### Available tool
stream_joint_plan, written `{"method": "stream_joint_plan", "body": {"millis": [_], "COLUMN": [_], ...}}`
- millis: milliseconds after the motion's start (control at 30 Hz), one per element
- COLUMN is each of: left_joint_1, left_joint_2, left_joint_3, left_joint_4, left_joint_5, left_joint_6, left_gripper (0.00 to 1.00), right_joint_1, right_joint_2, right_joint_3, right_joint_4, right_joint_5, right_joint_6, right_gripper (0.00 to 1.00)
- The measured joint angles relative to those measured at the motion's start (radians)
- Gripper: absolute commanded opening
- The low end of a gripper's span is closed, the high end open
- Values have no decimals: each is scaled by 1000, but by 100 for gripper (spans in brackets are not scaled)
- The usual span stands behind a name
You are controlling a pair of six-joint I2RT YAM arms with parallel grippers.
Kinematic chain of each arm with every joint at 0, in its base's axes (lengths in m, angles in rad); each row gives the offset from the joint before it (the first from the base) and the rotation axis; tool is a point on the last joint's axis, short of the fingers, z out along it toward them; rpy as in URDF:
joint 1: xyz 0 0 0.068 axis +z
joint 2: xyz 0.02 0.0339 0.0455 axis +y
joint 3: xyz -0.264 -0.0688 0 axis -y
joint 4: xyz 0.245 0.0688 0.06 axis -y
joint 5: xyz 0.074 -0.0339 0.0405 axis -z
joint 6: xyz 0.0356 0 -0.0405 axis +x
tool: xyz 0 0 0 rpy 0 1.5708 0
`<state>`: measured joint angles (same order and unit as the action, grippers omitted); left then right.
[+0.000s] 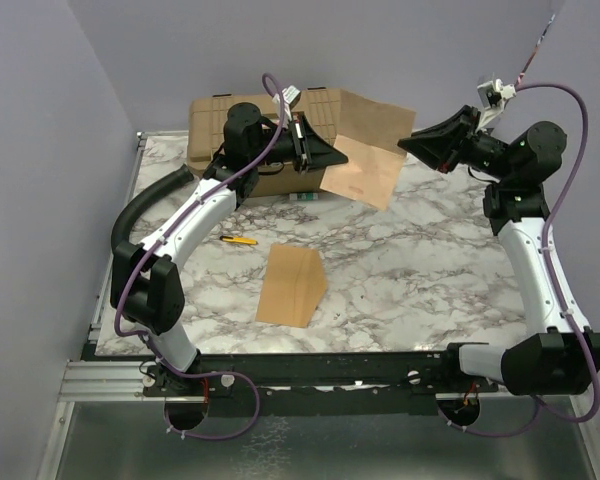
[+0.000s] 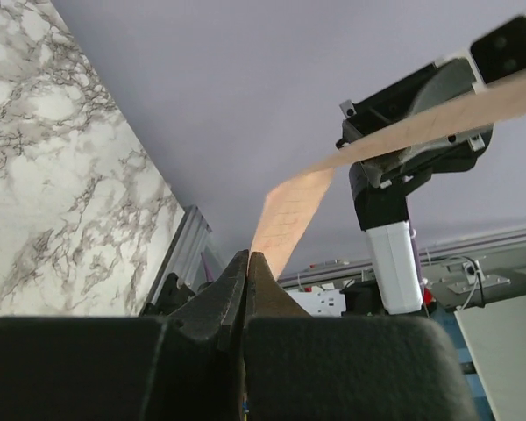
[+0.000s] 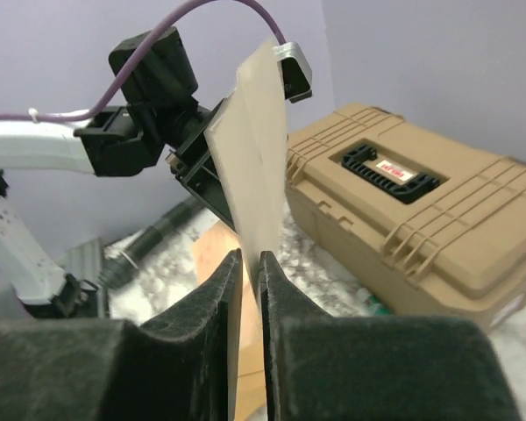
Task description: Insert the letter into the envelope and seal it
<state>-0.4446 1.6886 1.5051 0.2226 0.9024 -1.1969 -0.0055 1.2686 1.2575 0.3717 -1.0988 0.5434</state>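
Observation:
The letter [image 1: 365,170], a pale pinkish-tan sheet, hangs in the air over the back of the table between both grippers. My left gripper [image 1: 330,152] is shut on its left edge, and my right gripper [image 1: 407,142] is opening at its right edge. In the left wrist view the letter [image 2: 289,215] runs up from my closed left gripper [image 2: 248,256]. In the right wrist view the letter [image 3: 259,149] stands between the fingers of my right gripper [image 3: 250,256]. The kraft-brown envelope [image 1: 290,285] lies flat on the table centre, its flap pointing right. It also shows in the right wrist view [image 3: 212,254].
A big tan plastic case [image 1: 230,120] stands at the back left, right behind the left gripper, and shows in the right wrist view [image 3: 403,210]. A yellow pen [image 1: 240,240] lies left of the envelope. A black hose [image 1: 150,200] curves along the left edge.

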Motion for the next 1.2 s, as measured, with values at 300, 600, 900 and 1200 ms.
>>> {"method": "stream_joint_plan", "body": {"millis": [300, 600, 900, 1200], "left_joint_1": [0, 5, 11, 11], "left_joint_2": [14, 30, 28, -23], "left_joint_3": [5, 26, 26, 13], "left_joint_4": [3, 48, 95, 220], "left_joint_5": [-60, -108, -84, -55], "left_joint_6": [-43, 39, 144, 83], "left_gripper": [0, 0, 0, 0], "right_joint_1": [0, 0, 0, 2], "right_joint_2": [-42, -45, -68, -30], "right_joint_3": [93, 107, 55, -113], "right_joint_4": [-270, -372, -408, -301], "right_joint_5": [-16, -66, 140, 199], "right_joint_6": [-259, -251, -69, 179], "right_gripper": [47, 75, 97, 90]}}
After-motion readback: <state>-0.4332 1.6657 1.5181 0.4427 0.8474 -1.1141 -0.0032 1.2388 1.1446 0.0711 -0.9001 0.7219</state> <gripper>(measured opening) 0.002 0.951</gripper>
